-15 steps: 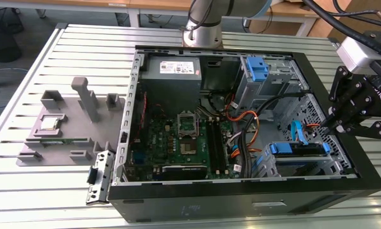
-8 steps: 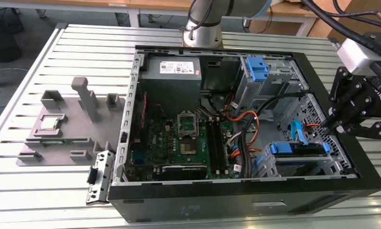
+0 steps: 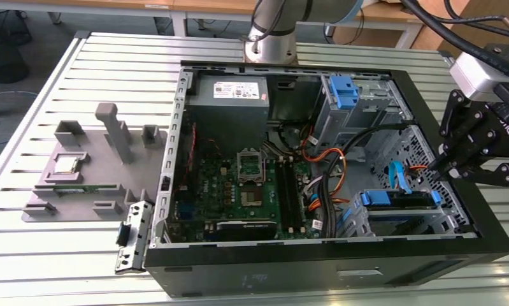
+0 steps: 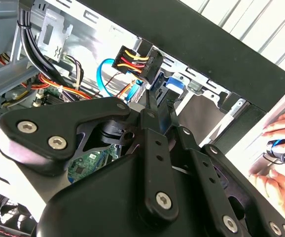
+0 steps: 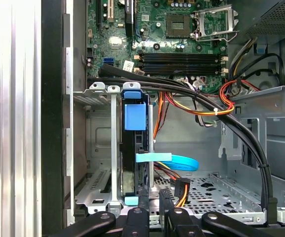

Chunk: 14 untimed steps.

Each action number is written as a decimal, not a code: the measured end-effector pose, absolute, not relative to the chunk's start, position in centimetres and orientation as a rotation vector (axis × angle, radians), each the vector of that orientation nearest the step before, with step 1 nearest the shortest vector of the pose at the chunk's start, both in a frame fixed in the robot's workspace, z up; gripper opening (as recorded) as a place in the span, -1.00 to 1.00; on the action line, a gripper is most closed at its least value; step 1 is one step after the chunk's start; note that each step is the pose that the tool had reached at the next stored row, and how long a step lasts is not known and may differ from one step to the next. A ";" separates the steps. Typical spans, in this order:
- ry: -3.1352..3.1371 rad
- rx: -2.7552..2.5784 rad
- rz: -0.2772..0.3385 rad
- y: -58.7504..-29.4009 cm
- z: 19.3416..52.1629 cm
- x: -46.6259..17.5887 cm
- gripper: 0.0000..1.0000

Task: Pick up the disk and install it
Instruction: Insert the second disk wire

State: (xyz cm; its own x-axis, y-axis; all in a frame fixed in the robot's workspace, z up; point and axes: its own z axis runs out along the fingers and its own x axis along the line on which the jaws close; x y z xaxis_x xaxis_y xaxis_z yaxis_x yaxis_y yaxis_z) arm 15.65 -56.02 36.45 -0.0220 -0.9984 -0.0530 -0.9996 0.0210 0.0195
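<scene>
1. Worktop [image 3: 58, 255] of slatted aluminium carries everything; the arm's base [image 3: 271, 35] is bolted on at its far edge.
2. Open black computer case [image 3: 322, 271] lies on its side, with its inside facing up.
3. Green motherboard [image 3: 237, 191] covers the case floor, and a grey power supply [image 3: 233, 95] sits beyond it.
4. Grey holding fixture [image 3: 84, 185] stands on the worktop at the exterior view's left, apart from the case. A small square silver chip [image 3: 65, 166] lies in it.
5. Metal drive cage [image 5: 99, 143] stands at the case's end toward the exterior view's right.
6. Gripper [image 3: 467, 173] [image 5: 154, 195] [image 4: 158, 101] hangs over the case wall at the exterior view's right, just above that cage. Its fingers [image 5: 164, 207] are set narrow, close together, with nothing held between them.
7. Disk [image 3: 396, 199] [image 5: 130, 163] sits on edge inside the drive cage, with its blue carrier tab [image 5: 135, 117] facing the motherboard. In the first wrist view the fingertips are just beside the disk's end; I cannot tell whether they touch.
8. Bare blue bracket [image 3: 345, 92] rests in the farther bay, well apart from the disk.
9. Light-blue flat cable [image 5: 177, 162] curls just beside the disk.
</scene>
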 end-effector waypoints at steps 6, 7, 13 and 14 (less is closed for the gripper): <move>2.227 -2.180 0.080 -56.0 36.4 15.7 -0.54; 2.227 -2.180 0.080 -56.0 36.4 15.8 -0.54; 2.227 -2.180 0.079 -56.0 36.4 15.9 -0.54; 2.227 -2.180 0.080 -56.0 36.4 16.0 -0.54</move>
